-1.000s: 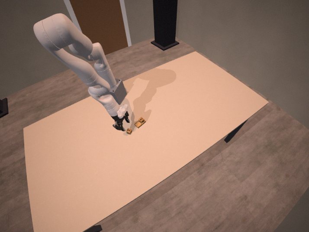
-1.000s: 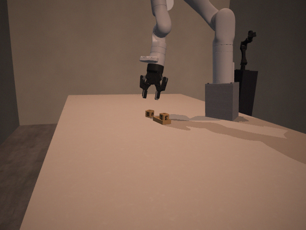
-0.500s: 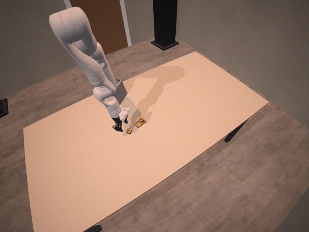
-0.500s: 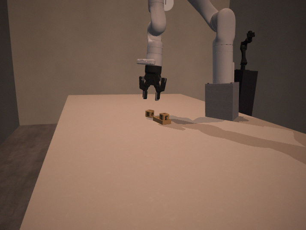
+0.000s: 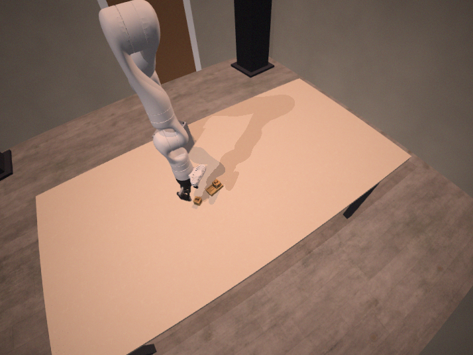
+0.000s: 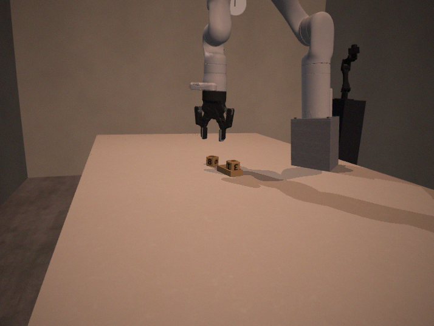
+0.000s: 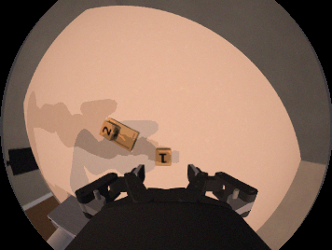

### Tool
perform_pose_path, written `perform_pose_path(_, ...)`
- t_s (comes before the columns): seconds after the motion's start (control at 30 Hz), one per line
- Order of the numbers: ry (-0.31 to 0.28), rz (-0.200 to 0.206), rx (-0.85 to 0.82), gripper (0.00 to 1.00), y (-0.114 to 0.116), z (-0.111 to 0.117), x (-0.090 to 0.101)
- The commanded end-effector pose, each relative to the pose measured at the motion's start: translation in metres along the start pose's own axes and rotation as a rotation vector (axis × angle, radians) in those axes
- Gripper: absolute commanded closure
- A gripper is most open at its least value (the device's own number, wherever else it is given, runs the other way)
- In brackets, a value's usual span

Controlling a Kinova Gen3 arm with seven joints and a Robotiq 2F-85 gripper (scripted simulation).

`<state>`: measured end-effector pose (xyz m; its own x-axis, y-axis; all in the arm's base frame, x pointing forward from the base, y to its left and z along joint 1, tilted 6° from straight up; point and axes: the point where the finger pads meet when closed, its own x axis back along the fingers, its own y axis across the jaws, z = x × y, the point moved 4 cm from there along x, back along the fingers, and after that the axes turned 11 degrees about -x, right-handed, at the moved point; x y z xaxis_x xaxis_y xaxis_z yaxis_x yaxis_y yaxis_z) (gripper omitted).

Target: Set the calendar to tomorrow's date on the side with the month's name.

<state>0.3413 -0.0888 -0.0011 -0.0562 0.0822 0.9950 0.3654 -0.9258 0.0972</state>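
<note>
The wooden tray (image 5: 209, 191) (image 6: 223, 170) (image 7: 131, 144) lies flat on the table. One cube (image 5: 216, 183) (image 6: 232, 165) (image 7: 108, 130) stands in one end of it, with a 2 on top; the exterior view shows a 1 and a 3 on its sides. The other cube (image 5: 197, 200) (image 6: 211, 160) (image 7: 163, 157) stands on the table beside the tray's other end, with a 1 on top and an 8 on a side in the exterior view. My gripper (image 6: 213, 135) (image 7: 166, 171) is open and empty, above the table near the loose cube. The month's name cannot be read.
The pale table (image 5: 244, 236) (image 6: 196, 245) (image 7: 186, 84) carries the grey block (image 6: 312, 143) under the arm's base, behind the tray. The arm's shadow falls across the tray's surroundings. A black pillar (image 5: 252, 34) stands beyond the table's edge.
</note>
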Motion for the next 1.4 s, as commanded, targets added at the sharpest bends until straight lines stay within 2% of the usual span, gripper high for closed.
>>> perform_pose_path(0.0,-0.004,-0.003,-0.006,0.33,-0.002,0.004,0.002)
perform_pose_path(0.07,-0.006,-0.002,-0.006,0.33,-0.003,0.003,0.002)
perform_pose_path(0.1,-0.006,-0.002,-0.006,0.00,-0.003,0.003,0.002)
perform_pose_path(0.67,-0.006,-0.002,-0.006,0.00,-0.003,0.003,0.002)
perform_pose_path(1.0,-0.007,0.000,-0.004,0.00,-0.007,0.004,0.014)
perform_pose_path(1.03,-0.006,0.000,-0.004,0.54,-0.007,0.004,0.014)
perform_pose_path(1.37,-0.008,0.000,-0.004,0.54,-0.008,0.003,0.013)
